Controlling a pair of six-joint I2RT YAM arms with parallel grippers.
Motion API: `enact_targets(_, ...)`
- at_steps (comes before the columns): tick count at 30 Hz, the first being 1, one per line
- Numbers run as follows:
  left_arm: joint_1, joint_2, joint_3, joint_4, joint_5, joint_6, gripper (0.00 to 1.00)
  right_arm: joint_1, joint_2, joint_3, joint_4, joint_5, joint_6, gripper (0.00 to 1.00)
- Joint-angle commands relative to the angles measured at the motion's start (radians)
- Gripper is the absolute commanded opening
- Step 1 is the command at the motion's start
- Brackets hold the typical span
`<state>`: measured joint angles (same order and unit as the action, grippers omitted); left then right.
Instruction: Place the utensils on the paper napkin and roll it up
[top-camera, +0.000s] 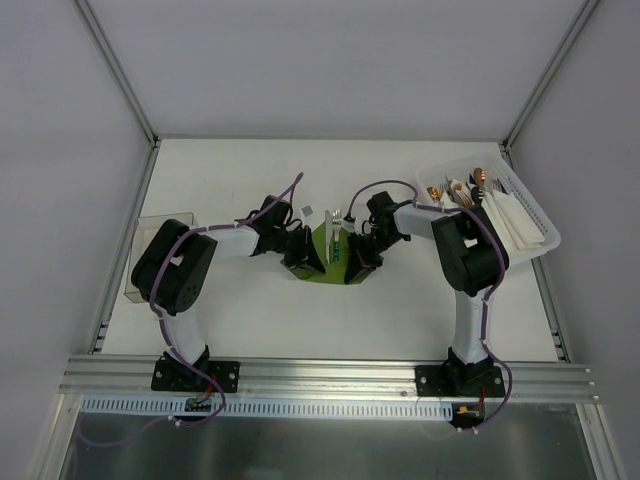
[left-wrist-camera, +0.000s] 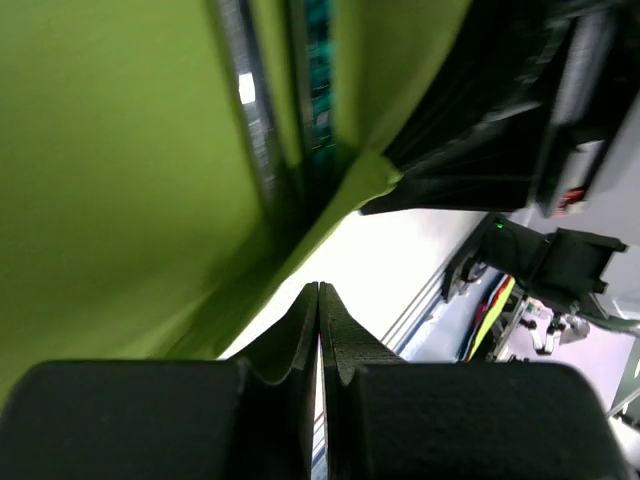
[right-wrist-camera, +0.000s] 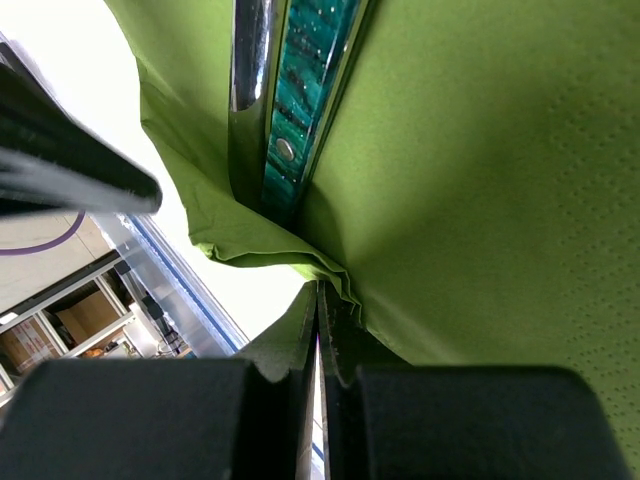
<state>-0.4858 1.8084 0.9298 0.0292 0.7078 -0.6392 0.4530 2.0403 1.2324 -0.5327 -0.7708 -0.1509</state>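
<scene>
— Where do we stand with the paper napkin (top-camera: 325, 243)?

— It lies on the table (top-camera: 250, 310) between our two arms, with the utensils (top-camera: 337, 218) on top of it. Their long axis runs away from our bases, and the silvery heads poke out past the napkin's far edge.

— And our pincers?

— The left gripper (left-wrist-camera: 318, 300) has its jaws pressed together at the napkin's left side. The right gripper (right-wrist-camera: 318, 300) is just as tightly closed at the right side, where a crumpled fold of green meets its fingertips. It may have paper pinched there, but the fold hides the contact, so we cannot say for sure.

— Which of us is nearer the cutlery?

— The right, we think. From its wrist the teal handle (right-wrist-camera: 300, 90) lies just ahead of the fingertips, pointing straight away from them.

— So the roll goes sideways?

— We judge so: across the handles, from one side edge toward the other, keeping the pieces parallel inside.
</scene>
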Motion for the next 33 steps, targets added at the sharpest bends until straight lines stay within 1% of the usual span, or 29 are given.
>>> enact_targets(1, -0.016, 0.009, 0.041, 0.095, 0.074, -0.028, 0.0, -0.011, 0.027, 0.022, -0.007, 0.056, -0.032, 0.02)
enact_targets(8, -0.02, 0.035, 0.029, 0.11, 0.085, -0.04, 0.0, -0.011, 0.032, 0.024, -0.006, 0.056, -0.029, 0.02)
enact_targets(21, -0.014, 0.068, -0.029, 0.112, 0.007, -0.062, 0.0, -0.016, 0.035, 0.022, -0.01, 0.059, -0.03, 0.02)
enact_targets(33, 0.019, 0.066, -0.059, 0.078, -0.008, -0.042, 0.0, -0.019, 0.037, 0.022, -0.012, 0.061, -0.033, 0.02)
